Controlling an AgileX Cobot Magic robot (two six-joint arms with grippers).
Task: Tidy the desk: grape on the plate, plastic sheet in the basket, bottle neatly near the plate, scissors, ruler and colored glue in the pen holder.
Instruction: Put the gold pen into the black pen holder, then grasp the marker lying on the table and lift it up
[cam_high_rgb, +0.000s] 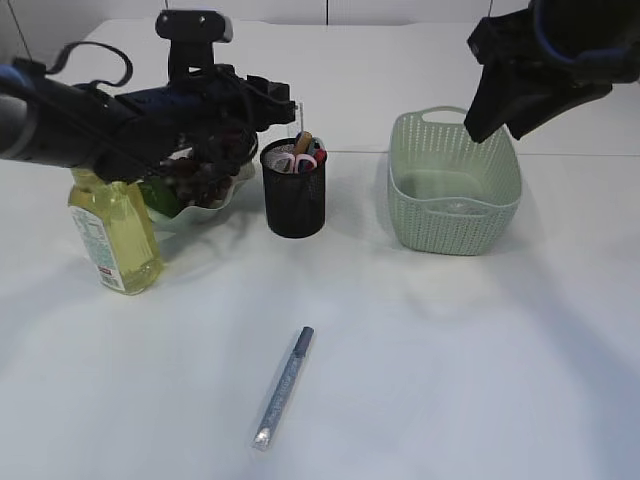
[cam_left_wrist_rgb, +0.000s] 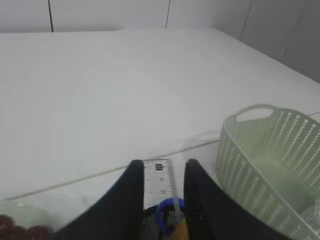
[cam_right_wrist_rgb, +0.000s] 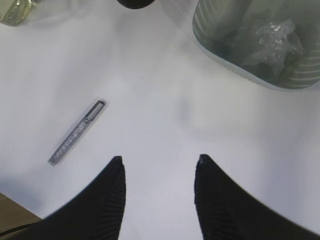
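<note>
My left gripper (cam_high_rgb: 284, 105) hovers over the black mesh pen holder (cam_high_rgb: 295, 205). The clear ruler (cam_left_wrist_rgb: 159, 182) stands upright between its fingers. The ruler lies against the left finger, a gap shows at the right one, and its lower end is down in the holder. Scissors handles (cam_high_rgb: 303, 158) stick out of the holder. Grapes (cam_high_rgb: 195, 175) lie on the plate (cam_high_rgb: 222, 205), with the yellow bottle (cam_high_rgb: 115, 235) next to it. The glitter glue pen (cam_high_rgb: 283, 387) lies on the table. Crumpled plastic sheet (cam_right_wrist_rgb: 272, 35) rests in the green basket (cam_high_rgb: 452, 215). High above the table in front of the basket, my right gripper (cam_right_wrist_rgb: 159, 160) is open and holds nothing.
A green object (cam_high_rgb: 160, 198) sits on the plate behind the bottle. The left arm spans from the left edge across the plate. In the right wrist view the glue pen (cam_right_wrist_rgb: 77, 132) lies left of the fingers, on the white tabletop.
</note>
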